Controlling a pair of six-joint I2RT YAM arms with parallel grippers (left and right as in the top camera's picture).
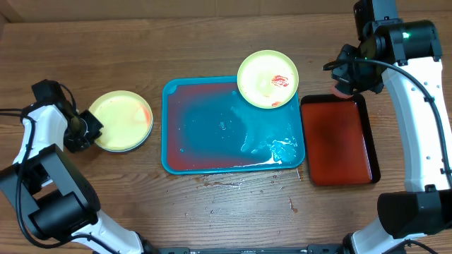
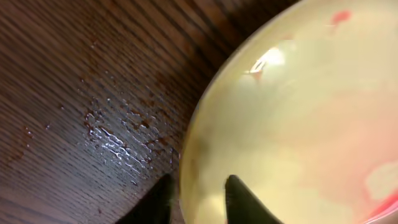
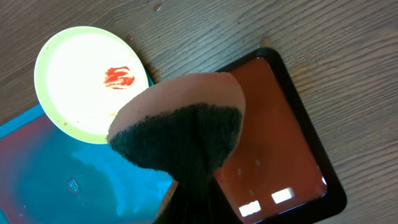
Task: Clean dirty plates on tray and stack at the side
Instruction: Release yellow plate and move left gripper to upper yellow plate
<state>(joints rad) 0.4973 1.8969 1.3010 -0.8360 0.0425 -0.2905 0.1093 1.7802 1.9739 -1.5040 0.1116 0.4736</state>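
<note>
Dark plastic, the left fingers (image 2: 163, 202) stand parted astride the rim of a yellow-green plate (image 2: 298, 112). One tip is outside over the wet tabletop (image 2: 74, 74), the other inside over the pale centre. They look slack around the rim rather than pinching it. That plate lies flat on the wood just ahead of them, just beside the teal tray (image 1: 205, 134), with a pink film across it. In the overhead view a bluish edge shows under it, perhaps another plate, but that cannot be settled.

The right fingers (image 3: 186, 202) are pressed together on a sponge (image 3: 180, 124) with a peach body and a dark scouring face, held in the air. To one side of them the second yellow-green plate (image 1: 268, 78) sits on the tray's far corner, overlapping its edge and carrying a red sauce smear (image 3: 118, 76). To the other side lies the dark red tray (image 1: 339, 141).

The step in hand seems to be setting the side plate down. Next, the left fingers should back straight off the rim without dragging it, then steady the smeared plate while the sponge comes down flat on the red patch.
</note>
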